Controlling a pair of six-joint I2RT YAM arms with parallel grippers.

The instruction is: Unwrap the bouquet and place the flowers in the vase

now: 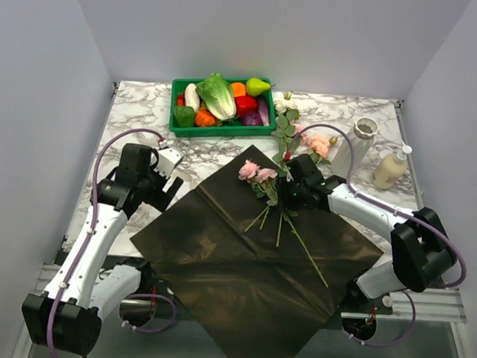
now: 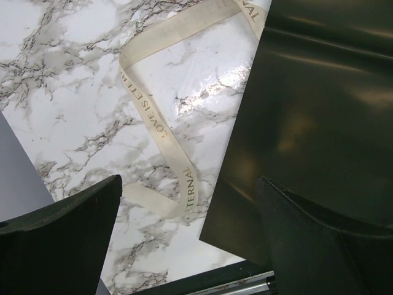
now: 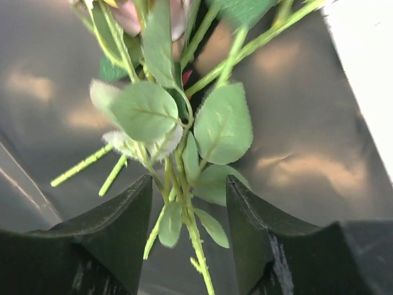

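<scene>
**Flowers loose on the opened paper, right jaws parted round the stems**

Top view: looking down on dark glossy paper (image 1: 249, 262) spread flat as a diamond across the marble table (image 1: 145, 111). Seeing the flowers (image 1: 257, 173) lying loose over its far corner, with pink blooms on the paper and more pink and cream ones reaching onto the table between the green tray (image 1: 180, 130) and the vase (image 1: 357, 142). Finding the vase standing upright toward the far right, with a beige bottle (image 1: 391, 167) near it on the right. Noting the right gripper (image 1: 287, 189) set over the bunch, and the left gripper (image 1: 171, 178) hovering at the paper's left edge.

Left wrist view: looking between wide-spread fingers (image 2: 67, 227) holding nothing, down at the cream ribbon (image 2: 156, 123) curling over the marble beside the paper's edge.

Right wrist view: watching green stems (image 3: 198, 243) and leaves (image 3: 144, 110) passing between the two fingers (image 3: 123, 215), the jaws standing apart and not pinching them, with paper lying underneath
</scene>
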